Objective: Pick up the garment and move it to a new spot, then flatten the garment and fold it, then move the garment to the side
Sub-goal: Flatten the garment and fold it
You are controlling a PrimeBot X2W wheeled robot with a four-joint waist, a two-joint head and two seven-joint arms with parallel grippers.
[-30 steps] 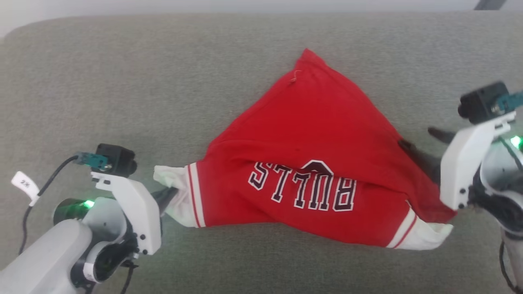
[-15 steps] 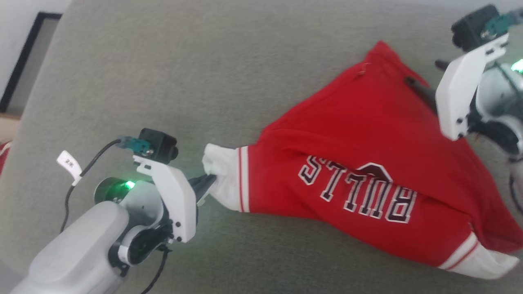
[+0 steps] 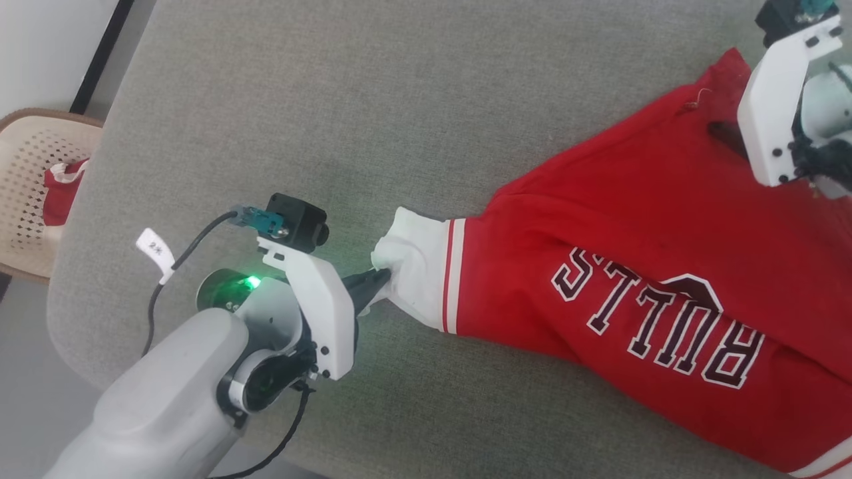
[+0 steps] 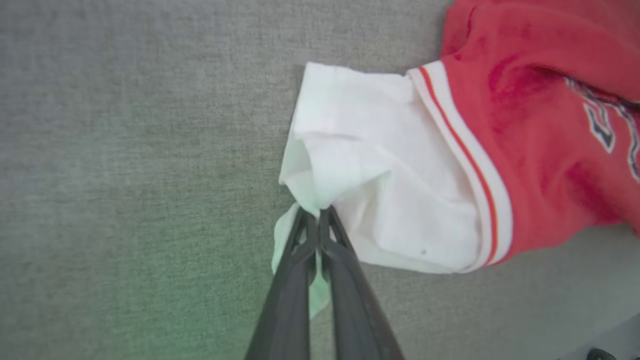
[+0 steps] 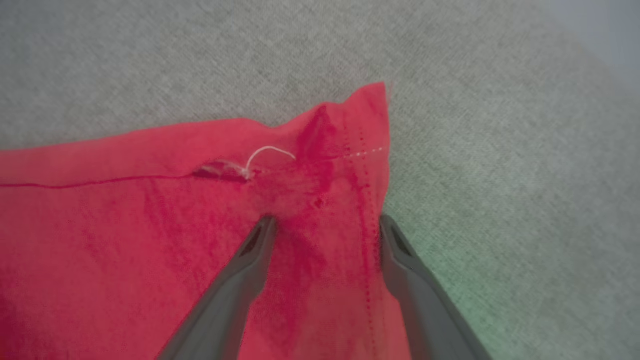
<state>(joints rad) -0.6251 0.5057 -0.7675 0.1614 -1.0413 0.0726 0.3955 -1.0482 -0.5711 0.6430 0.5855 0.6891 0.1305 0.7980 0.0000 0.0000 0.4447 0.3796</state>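
Observation:
The garment (image 3: pixel 632 219), a red jersey with upside-down black lettering, lies stretched across the grey cushion (image 3: pixel 333 100). Its white sleeve end lies at the left, past a white and red striped trim. My left gripper (image 3: pixel 379 279) is shut on a pinch of that white cloth, fingertips together (image 4: pixel 314 216). My right gripper (image 3: pixel 725 133) is over the jersey's far red corner, partly hidden behind its white mount. In the right wrist view it stands open (image 5: pixel 325 225), its two fingers resting apart on the red cloth just below the hemmed corner (image 5: pixel 370 115).
The cushion's left edge (image 3: pixel 73 266) drops to the floor at the lower left. Beyond it stands a beige perforated basket (image 3: pixel 26 166) with a red and white item (image 3: pixel 63 189) in it. A loose white thread (image 5: pixel 265 152) sticks out of the hem.
The head camera has swung left, shifting the whole picture right. My right gripper has moved along the jersey toward its far corner. The left gripper keeps its hold on the white cloth.

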